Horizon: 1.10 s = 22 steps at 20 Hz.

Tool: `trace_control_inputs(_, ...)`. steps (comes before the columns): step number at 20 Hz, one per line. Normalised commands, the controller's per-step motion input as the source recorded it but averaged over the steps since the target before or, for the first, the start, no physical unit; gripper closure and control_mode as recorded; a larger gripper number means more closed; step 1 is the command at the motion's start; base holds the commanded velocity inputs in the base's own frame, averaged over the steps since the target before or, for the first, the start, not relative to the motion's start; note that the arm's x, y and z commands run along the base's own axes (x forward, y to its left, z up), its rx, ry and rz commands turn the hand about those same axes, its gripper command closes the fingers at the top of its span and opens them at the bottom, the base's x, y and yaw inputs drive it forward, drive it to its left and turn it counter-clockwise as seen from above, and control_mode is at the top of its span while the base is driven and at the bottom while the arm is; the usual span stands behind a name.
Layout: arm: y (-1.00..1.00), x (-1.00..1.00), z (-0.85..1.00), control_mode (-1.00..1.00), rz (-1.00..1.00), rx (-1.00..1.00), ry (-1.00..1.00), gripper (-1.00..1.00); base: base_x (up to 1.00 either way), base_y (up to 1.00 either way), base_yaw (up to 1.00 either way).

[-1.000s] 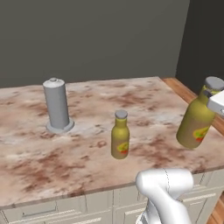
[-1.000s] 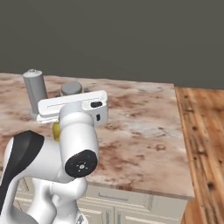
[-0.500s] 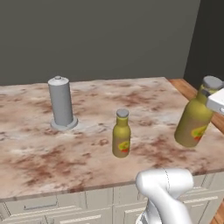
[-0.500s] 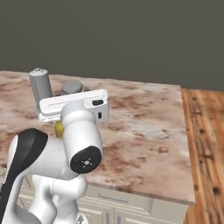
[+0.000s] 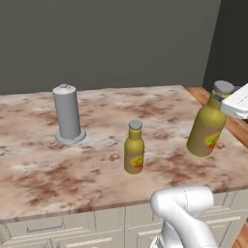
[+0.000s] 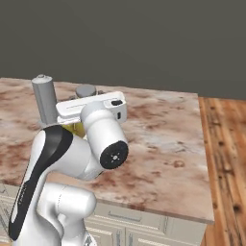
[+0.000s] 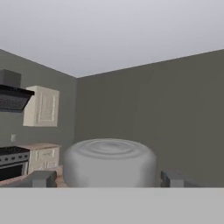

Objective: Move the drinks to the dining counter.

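So in the left base view the held bottle hangs tilted off the bench's right end, cap leaning toward the white hand, base looking like it's just above the marble near the right edge, though I can't swear it isn't touching. Its long axis is clearly off upright, so to my eye the move is leftward over the bench, straightening the bottle, with bare marble under it. The other bottle already stands upright on the bench, left of the held one and well apart, with the grey cylinder further left again. From the right base view the arm covers most of it: you get the grey cap poking up behind the hand and a sliver of yellow below, cylinder just to the left. In the hand view the cap sits dead centre between the two fingertips, one on each side, right up against it. So the jaws are clamped on the bottle near the neck, spread only as far as it forces them.
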Motion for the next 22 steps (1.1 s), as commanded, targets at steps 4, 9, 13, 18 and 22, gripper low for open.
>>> trace_control_inputs(4, 0.05, 0.24, -0.28, -1.0, 0.03, 0.0, -0.03, 1.0, 0.0, 0.0, 0.0)
trace_control_inputs(9, 0.14, 0.38, -0.29, -1.0, 0.01, -0.01, 0.0, 1.0, 0.0, 0.0, 0.0)
trace_control_inputs(13, 0.16, 0.45, -0.12, -1.0, 0.0, -0.03, 0.0, 1.0, 0.0, 0.0, 0.0)
trace_control_inputs(18, 0.0, 0.29, -0.01, -1.0, 0.0, -0.02, 0.0, 1.0, 0.0, 0.0, 0.0)
trace_control_inputs(22, 0.0, 0.31, -0.16, -1.0, 0.0, -0.05, 0.06, 1.0, 0.0, 0.0, 0.0)
